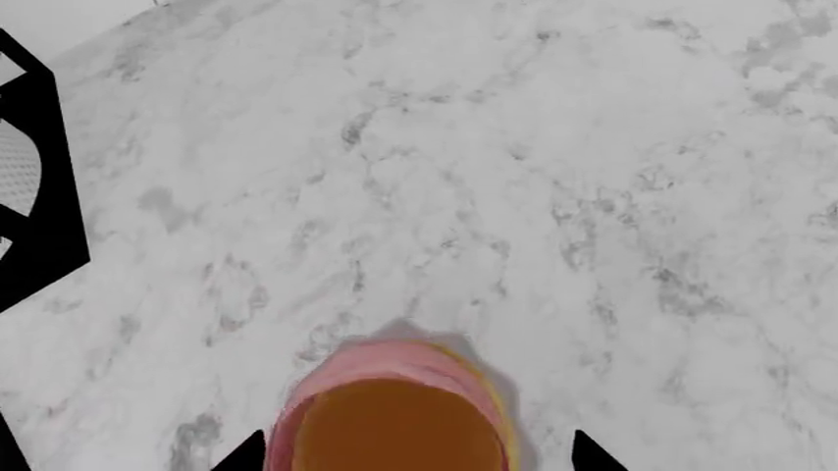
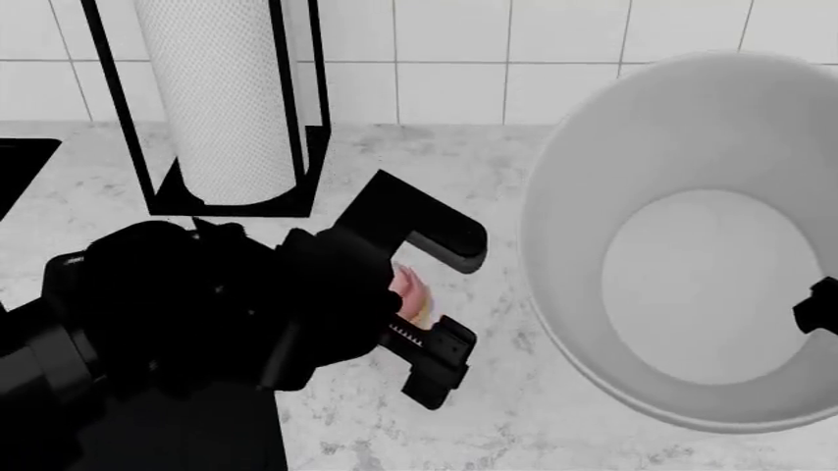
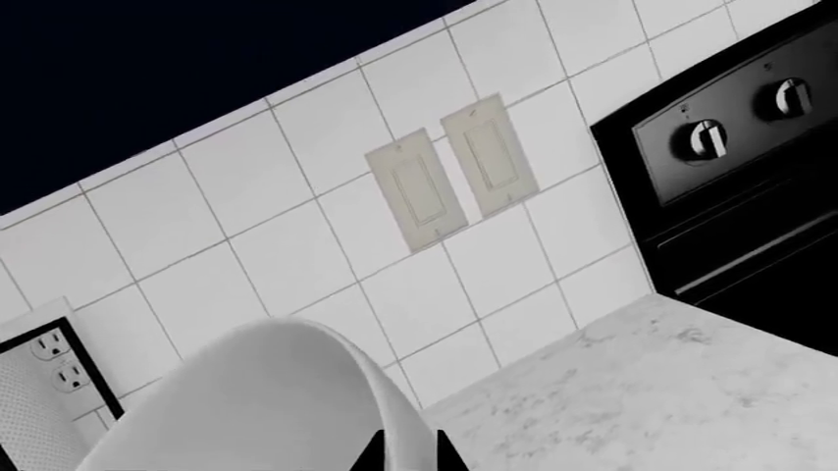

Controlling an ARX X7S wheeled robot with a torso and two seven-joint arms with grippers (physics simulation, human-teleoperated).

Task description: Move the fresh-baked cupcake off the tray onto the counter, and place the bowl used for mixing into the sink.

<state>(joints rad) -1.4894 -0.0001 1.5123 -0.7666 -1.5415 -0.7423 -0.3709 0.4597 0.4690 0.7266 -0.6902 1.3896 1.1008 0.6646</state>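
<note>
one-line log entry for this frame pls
left hand: open around cupcake, low over counter | right hand: shut on bowl rim, bowl lifted and tilted | tray: partly in view

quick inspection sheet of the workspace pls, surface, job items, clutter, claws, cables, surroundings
surface: white marble counter, bare around the left claw
job's things: cupcake between the left claw's fingers on the counter; bowl lifted and tilted, rim held by the right claw; tray partly seen; sink only a black edge
clutter: paper-towel roll in a black stand
grippers: left claw open around the cupcake; right claw shut on the bowl's rim
cables: nothing seen
surroundings: white tiled wall, wall switches, black stove
</note>
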